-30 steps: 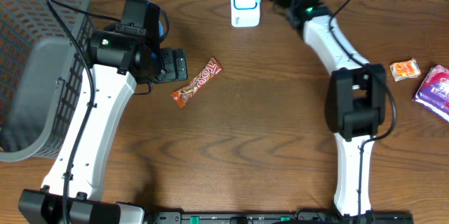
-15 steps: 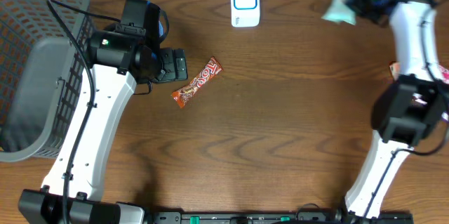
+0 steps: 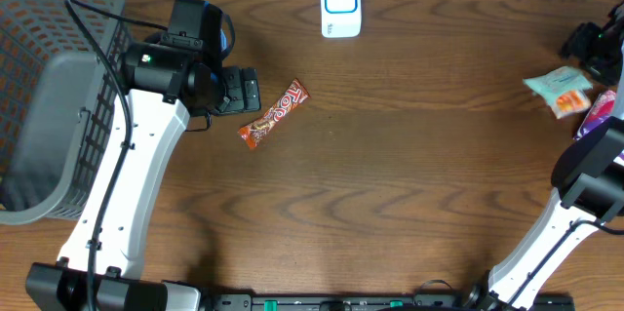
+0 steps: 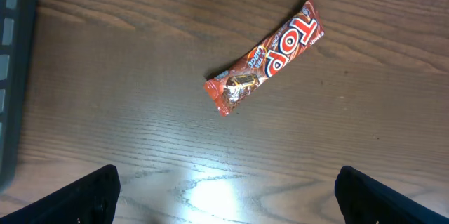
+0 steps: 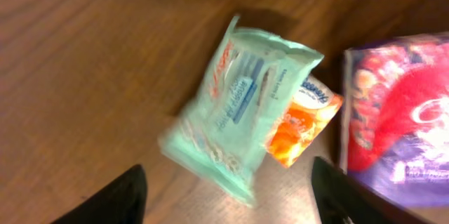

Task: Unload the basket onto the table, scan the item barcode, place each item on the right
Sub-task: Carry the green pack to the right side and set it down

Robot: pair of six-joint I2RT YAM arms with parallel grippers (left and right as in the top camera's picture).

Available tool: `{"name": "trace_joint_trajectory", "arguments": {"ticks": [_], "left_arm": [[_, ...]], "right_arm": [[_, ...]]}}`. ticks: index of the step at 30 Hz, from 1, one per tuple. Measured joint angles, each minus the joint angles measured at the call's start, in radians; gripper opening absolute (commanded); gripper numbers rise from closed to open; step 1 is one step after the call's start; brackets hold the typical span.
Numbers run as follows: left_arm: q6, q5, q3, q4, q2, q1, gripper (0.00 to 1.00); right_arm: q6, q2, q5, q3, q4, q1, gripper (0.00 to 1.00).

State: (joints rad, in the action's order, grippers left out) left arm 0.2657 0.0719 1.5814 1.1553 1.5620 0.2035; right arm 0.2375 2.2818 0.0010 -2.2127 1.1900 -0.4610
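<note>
In the overhead view, the left claw [image 3: 237,90] is seen spread wide and empty, with the bar [image 3: 274,114] lying flat on the table [image 3: 390,184] just ahead of its fingertips; the scanner [image 3: 340,4] stands well beyond that, and the basket [image 3: 39,87] is kept behind the arm. The right claw [image 3: 593,53] is held at the far edge, with the green pack [image 3: 554,82] lying just under and beside it, well apart from the scanner. In the left wrist view, the bar is framed ahead of the two parted fingers, untouched and tilted across the gap. The claw is probably resting there while the right arm works. In the right wrist view, the fingers are seen parted at both lower corners with nothing pinched. The green pack lies loose on the wood between and ahead of them, overlapping the orange pack [image 5: 298,122], with the purple bag [image 5: 400,119] just beside the right finger. It is judged that the green pack is laid there so that handled goods are gathered in one heap, clear of the scanner.
</note>
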Motion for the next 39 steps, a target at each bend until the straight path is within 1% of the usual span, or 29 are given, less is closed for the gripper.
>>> {"name": "trace_joint_trajectory", "arguments": {"ticks": [4, 7, 10, 11, 13, 14, 19, 23, 25, 28, 29, 30, 31, 32, 33, 36, 37, 38, 39], "left_arm": [[0.0, 0.0, 0.0, 0.0, 0.0, 0.0, 0.98], [0.0, 0.0, 0.0, 0.0, 0.0, 0.0, 0.98], [0.0, 0.0, 0.0, 0.0, 0.0, 0.0, 0.98], [0.0, 0.0, 0.0, 0.0, 0.0, 0.0, 0.98], [0.0, 0.0, 0.0, 0.0, 0.0, 0.0, 0.98], [0.0, 0.0, 0.0, 0.0, 0.0, 0.0, 0.98], [0.0, 0.0, 0.0, 0.0, 0.0, 0.0, 0.98], [0.0, 0.0, 0.0, 0.0, 0.0, 0.0, 0.98], [0.0, 0.0, 0.0, 0.0, 0.0, 0.0, 0.98], [0.0, 0.0, 0.0, 0.0, 0.0, 0.0, 0.98], [0.0, 0.0, 0.0, 0.0, 0.0, 0.0, 0.98], [0.0, 0.0, 0.0, 0.0, 0.0, 0.0, 0.98], [0.0, 0.0, 0.0, 0.0, 0.0, 0.0, 0.98], [0.0, 0.0, 0.0, 0.0, 0.0, 0.0, 0.98], [0.0, 0.0, 0.0, 0.0, 0.0, 0.0, 0.98], [0.0, 0.0, 0.0, 0.0, 0.0, 0.0, 0.98], [0.0, 0.0, 0.0, 0.0, 0.0, 0.0, 0.98], [0.0, 0.0, 0.0, 0.0, 0.0, 0.0, 0.98], [0.0, 0.0, 0.0, 0.0, 0.0, 0.0, 0.98]], "right_arm": [[-0.015, 0.0, -0.011, 0.0, 0.034, 0.003, 0.82], [-0.028, 0.0, -0.07, 0.0, 0.056, 0.015, 0.85], [-0.066, 0.0, -0.196, 0.0, 0.08, 0.043, 0.86], [-0.083, 0.0, -0.257, 0.0, 0.089, 0.059, 0.88], [-0.111, 0.0, -0.364, 0.0, 0.107, 0.095, 0.97], [-0.119, 0.0, -0.406, 0.0, 0.116, 0.115, 0.99], [-0.145, 0.0, -0.606, 0.0, 0.141, 0.267, 0.99], [-0.143, 0.0, -0.696, 0.0, 0.089, 0.423, 0.99], [-0.108, 0.002, -0.72, 0.0, 0.034, 0.517, 0.99], [-0.015, 0.003, -0.741, 0.0, -0.046, 0.636, 0.99], [0.026, 0.008, -0.746, 0.0, -0.085, 0.68, 0.98], [0.062, 0.011, -0.748, 0.0, -0.117, 0.714, 0.94], [0.101, 0.017, -0.744, 0.0, -0.141, 0.749, 0.86], [0.143, 0.024, -0.737, 0.0, -0.161, 0.782, 0.77], [0.201, 0.034, -0.719, 0.0, -0.174, 0.818, 0.71], [0.322, 0.058, -0.648, 0.0, -0.183, 0.888, 0.7], [0.358, 0.066, -0.622, 0.0, -0.183, 0.907, 0.67], [0.407, 0.077, -0.581, 0.0, -0.182, 0.929, 0.67], [0.421, 0.081, -0.567, 0.0, -0.182, 0.938, 0.67]]}}
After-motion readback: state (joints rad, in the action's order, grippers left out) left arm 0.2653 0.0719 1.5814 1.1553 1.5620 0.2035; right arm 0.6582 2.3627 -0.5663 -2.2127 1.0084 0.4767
